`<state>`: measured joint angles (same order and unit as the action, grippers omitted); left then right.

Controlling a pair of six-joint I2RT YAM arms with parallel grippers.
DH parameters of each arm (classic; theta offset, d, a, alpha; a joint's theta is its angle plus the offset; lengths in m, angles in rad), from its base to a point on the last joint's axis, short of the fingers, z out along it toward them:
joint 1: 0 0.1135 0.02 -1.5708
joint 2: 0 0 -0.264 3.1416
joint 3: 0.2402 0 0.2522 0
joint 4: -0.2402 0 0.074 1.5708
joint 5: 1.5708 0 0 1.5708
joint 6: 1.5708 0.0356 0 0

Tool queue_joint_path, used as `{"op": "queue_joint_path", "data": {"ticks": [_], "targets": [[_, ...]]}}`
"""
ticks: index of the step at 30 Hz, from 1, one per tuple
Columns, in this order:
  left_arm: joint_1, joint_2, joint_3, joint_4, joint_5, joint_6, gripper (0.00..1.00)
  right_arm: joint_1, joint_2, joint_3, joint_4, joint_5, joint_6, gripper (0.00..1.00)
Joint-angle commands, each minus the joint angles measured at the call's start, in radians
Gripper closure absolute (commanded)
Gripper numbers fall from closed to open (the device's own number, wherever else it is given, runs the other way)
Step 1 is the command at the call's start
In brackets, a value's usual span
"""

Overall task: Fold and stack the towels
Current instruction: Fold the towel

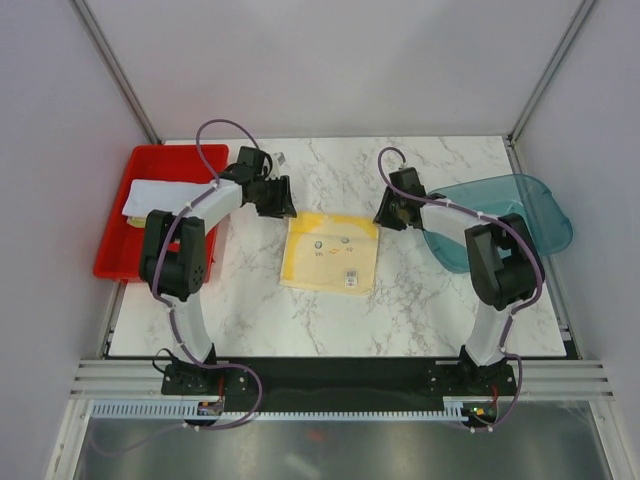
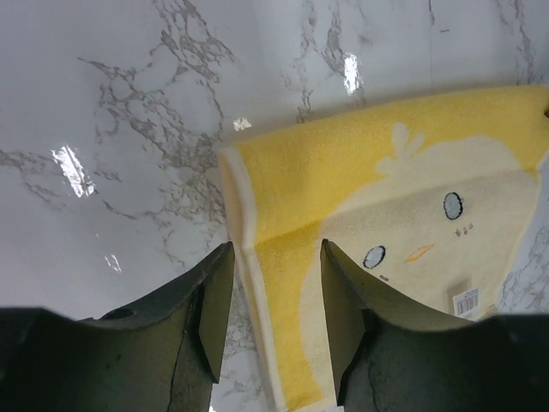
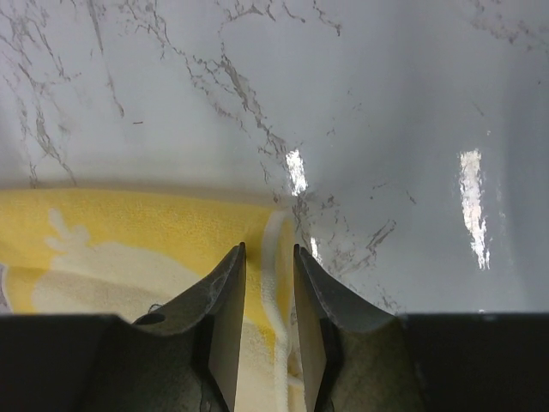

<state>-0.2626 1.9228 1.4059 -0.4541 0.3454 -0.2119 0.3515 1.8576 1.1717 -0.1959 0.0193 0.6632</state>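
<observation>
Yellow towel [image 1: 330, 250] lies flat on the tabletop [image 1: 420, 300]. Its edge runs between the half-open left gripper [image 2: 274, 249], its hem under the barely-open right gripper [image 3: 269, 253]. Neither's got hold yet (lined up to fold, I'd guess).

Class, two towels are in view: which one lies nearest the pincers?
The yellow towel, flat on the marble, left pincer and right pincer at its far corners; the pale towel sits apart in the red tray.

left edge: red tray [image 1: 115, 255] blocks | right edge: teal bin [image 1: 545, 215] blocks | far surface [image 1: 330, 170] beyond yellow towel [image 1: 330, 250] — bare, passable
</observation>
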Motion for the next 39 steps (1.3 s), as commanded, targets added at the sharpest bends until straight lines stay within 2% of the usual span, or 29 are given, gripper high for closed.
{"op": "queue_joint_path", "data": {"ticks": [1,5,9,11,12,13,17,18,24,27,34,35,36,37,39], "targets": [[0.011,0.041,0.063,0.018,0.018,-0.006,0.48,-0.003,0.028,0.048,0.013,-0.016,0.010,0.64],[0.013,0.094,0.100,0.031,0.073,0.003,0.51,-0.006,0.048,0.060,0.029,-0.018,-0.002,0.65],[0.014,0.131,0.125,0.034,0.090,0.006,0.57,-0.011,0.061,0.069,0.032,-0.018,-0.026,0.74],[0.014,0.150,0.136,0.034,0.090,0.005,0.57,-0.014,0.063,0.071,0.035,-0.018,-0.037,0.85],[0.014,0.156,0.142,0.034,0.090,0.005,0.60,-0.016,0.061,0.072,0.038,-0.016,-0.048,0.93],[0.014,0.168,0.145,0.034,0.092,0.005,0.62,-0.016,0.060,0.074,0.041,-0.018,-0.053,0.96],[0.016,0.189,0.153,0.034,0.072,-0.001,0.95,-0.017,0.060,0.074,0.093,-0.058,-0.068,1.00],[0.017,0.194,0.154,0.034,0.066,-0.004,0.98,-0.017,0.067,0.074,0.099,-0.058,-0.071,1.00],[0.025,0.220,0.166,0.035,0.029,-0.029,0.98,-0.022,0.091,0.086,0.147,-0.064,-0.096,0.97],[0.031,0.231,0.171,0.038,0.011,-0.041,0.98,-0.031,0.101,0.089,0.177,-0.068,-0.096,1.00],[0.043,0.239,0.177,0.038,-0.048,-0.060,0.98,-0.071,0.123,0.063,0.269,-0.114,-0.085,1.00],[0.046,0.242,0.179,0.040,-0.048,-0.058,0.98,-0.074,0.118,0.057,0.286,-0.133,-0.086,0.98],[0.046,0.243,0.185,0.040,-0.051,-0.061,0.98,-0.077,0.117,0.052,0.300,-0.145,-0.088,0.78],[0.049,0.245,0.189,0.041,-0.033,-0.060,0.98,-0.083,0.118,0.058,0.308,-0.163,-0.093,0.68],[0.048,0.239,0.197,0.045,-0.002,-0.058,0.98,-0.083,0.121,0.084,0.296,-0.218,-0.115,0.56]]}}
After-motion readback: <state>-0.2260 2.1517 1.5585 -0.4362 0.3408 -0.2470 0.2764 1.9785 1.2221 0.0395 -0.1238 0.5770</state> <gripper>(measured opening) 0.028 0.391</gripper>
